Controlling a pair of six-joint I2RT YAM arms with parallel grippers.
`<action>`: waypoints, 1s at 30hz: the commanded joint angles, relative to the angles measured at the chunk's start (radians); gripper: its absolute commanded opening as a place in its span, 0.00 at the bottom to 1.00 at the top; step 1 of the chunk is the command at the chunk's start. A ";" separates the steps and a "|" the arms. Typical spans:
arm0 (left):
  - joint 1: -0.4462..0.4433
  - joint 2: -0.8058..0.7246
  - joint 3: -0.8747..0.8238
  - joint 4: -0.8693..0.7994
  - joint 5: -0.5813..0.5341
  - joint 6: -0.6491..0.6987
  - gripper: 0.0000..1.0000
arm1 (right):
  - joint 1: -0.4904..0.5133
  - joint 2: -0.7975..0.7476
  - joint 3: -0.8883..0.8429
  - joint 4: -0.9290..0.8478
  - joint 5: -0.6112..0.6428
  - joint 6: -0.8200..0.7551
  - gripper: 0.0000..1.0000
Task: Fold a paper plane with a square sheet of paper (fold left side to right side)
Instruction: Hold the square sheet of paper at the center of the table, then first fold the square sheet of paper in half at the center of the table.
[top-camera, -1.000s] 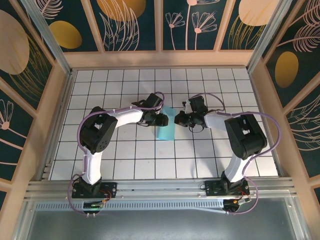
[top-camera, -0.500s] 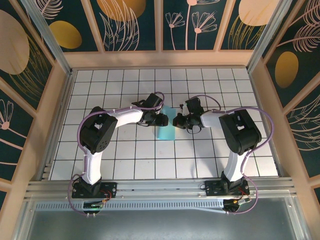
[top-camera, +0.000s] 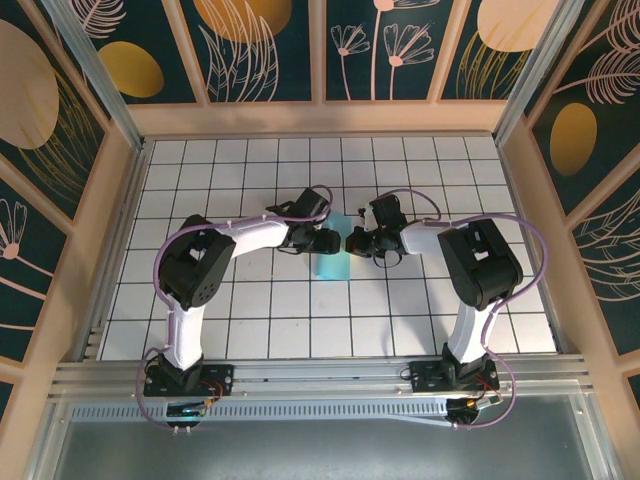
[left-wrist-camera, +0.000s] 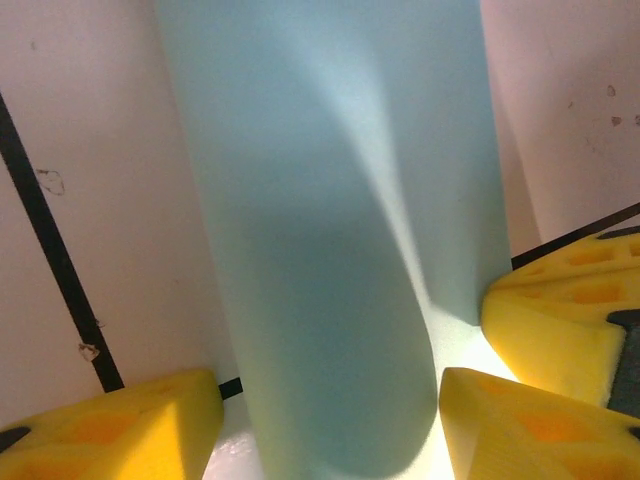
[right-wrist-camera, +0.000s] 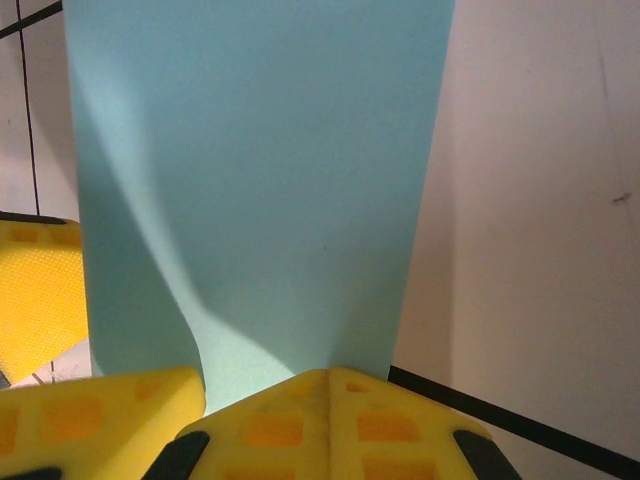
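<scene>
The left gripper (left-wrist-camera: 330, 385) stands open astride the curled-over sheet of paper (left-wrist-camera: 330, 200). The right gripper (right-wrist-camera: 200, 395) is closed, tips at its edge. The sheet lies mid-tabletop (top-camera: 250, 320), well clear of the edges. It looks light, limp and springy, so it is probably best pinned along the fold.

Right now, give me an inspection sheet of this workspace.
Surface: white grid table, flat.
Job's things: light-blue sheet of paper, folded narrow, its surface bowed, lying between the claws.
Clutter: nothing seen.
Grippers: left claw open, fingers either side of the sheet; right claw shut on its edge.
Cables: purple cables looped along both arms, off the sheet.
Surroundings: wood-framed leaf-pattern panels.
</scene>
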 joint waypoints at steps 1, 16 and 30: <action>0.022 0.000 -0.007 -0.070 -0.140 0.021 0.66 | 0.007 0.055 -0.007 -0.101 0.084 -0.022 0.00; 0.068 -0.179 -0.098 0.146 0.055 -0.010 0.47 | 0.011 0.053 -0.013 -0.095 0.091 -0.022 0.00; 0.068 -0.080 -0.133 0.265 0.256 0.008 0.13 | 0.016 0.058 -0.016 -0.092 0.098 -0.022 0.00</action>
